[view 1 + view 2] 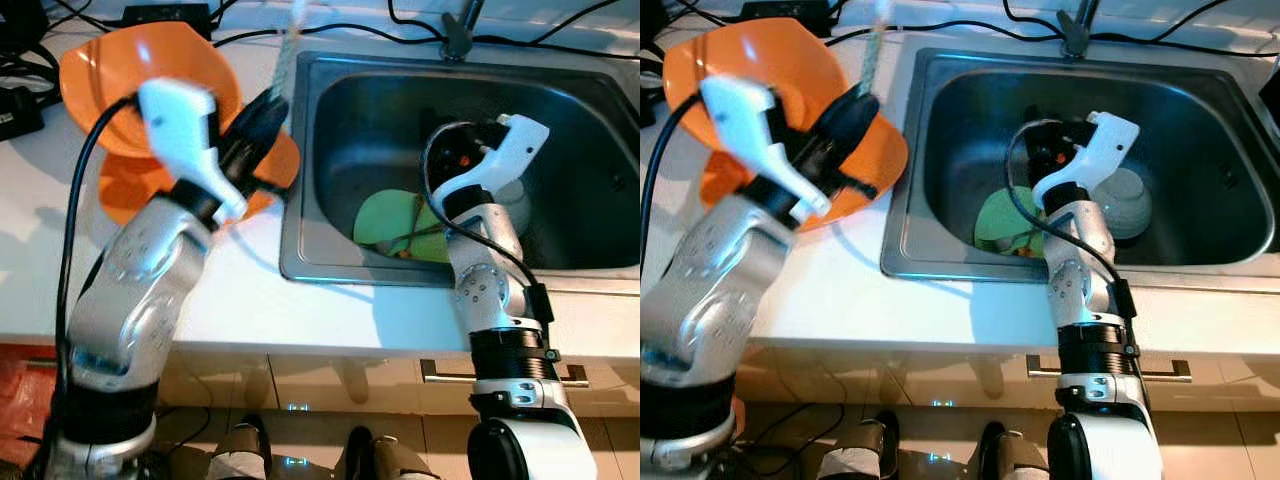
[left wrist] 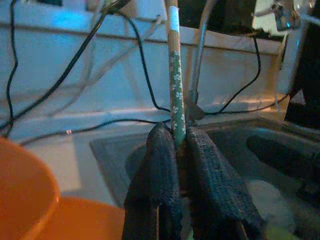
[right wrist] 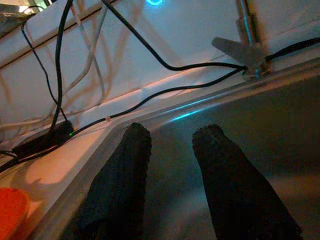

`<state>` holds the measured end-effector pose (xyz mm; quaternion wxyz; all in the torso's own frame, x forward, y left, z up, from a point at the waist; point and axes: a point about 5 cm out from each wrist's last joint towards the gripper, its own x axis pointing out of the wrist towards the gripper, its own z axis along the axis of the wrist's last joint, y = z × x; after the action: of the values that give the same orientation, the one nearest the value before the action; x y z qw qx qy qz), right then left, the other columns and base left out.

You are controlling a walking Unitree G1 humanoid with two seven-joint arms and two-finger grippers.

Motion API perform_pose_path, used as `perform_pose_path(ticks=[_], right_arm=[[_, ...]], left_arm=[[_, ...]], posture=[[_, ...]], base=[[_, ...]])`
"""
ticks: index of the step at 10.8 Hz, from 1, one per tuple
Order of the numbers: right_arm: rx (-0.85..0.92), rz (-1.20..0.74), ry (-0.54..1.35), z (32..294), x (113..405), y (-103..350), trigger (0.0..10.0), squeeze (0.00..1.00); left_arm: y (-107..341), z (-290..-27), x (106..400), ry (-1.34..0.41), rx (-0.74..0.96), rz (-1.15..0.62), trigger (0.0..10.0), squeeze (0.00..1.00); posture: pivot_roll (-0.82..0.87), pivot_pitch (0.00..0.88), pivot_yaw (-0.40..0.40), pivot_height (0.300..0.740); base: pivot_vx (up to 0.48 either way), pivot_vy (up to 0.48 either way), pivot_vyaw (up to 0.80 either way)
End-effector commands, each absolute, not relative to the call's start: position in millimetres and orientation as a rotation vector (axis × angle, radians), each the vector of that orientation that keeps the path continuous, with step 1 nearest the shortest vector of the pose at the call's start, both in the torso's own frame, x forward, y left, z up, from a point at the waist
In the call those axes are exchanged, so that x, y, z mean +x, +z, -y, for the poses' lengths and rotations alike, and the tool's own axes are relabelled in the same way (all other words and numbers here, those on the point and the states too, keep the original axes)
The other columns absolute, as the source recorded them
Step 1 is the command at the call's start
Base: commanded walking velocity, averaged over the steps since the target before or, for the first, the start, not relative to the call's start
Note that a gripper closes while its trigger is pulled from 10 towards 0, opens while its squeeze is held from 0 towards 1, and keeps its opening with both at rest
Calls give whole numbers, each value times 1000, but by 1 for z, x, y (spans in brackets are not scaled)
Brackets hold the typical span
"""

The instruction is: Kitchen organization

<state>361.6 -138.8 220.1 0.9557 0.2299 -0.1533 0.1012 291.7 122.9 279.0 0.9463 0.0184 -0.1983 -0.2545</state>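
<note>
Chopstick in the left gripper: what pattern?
Green with small white flowers; clearest in the left wrist view.

No legible text, label, brand, number or sign found on any surface. The chopstick (image 2: 176, 85) carries a small white flower pattern on green, with no lettering.

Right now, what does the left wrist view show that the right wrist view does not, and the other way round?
The left wrist view shows the left gripper with jaws shut on a green flower-patterned chopstick, with an orange bowl and an orange plate beside it. The right wrist view shows the right gripper with jaws open and holding nothing, above the sink. Both show the white counter with black cables, the faucet base and the steel sink.
</note>
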Motion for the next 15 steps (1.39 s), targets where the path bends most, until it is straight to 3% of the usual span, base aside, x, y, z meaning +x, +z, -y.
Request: perform_pose_path(ticks=[1,6,9,10,15], right_arm=[[469,312,192,143,362,221,10000,0],[477,339,175,150,363,229,10000,0],[491,354,159,155,362,233,10000,0],[503,361,159,157,362,235,10000,1000],[528,363,177,156,361,238,10000,1000]], left_arm=[[282,-117,292,-534,97,427,10000,0],[282,-90,308,-521,381,490,10000,0],[263,-74,314,-550,636,476,10000,0],[257,-69,315,-565,692,470,10000,0],[249,-63,321,-546,721,452,10000,0]], posture=[[179,211,-46,740],[172,194,-39,740],[161,188,-35,740],[161,188,-34,740],[164,209,-45,740]], base=[[0,0,0],[0,0,0],[0,0,0],[0,0,0],[0,0,0]])
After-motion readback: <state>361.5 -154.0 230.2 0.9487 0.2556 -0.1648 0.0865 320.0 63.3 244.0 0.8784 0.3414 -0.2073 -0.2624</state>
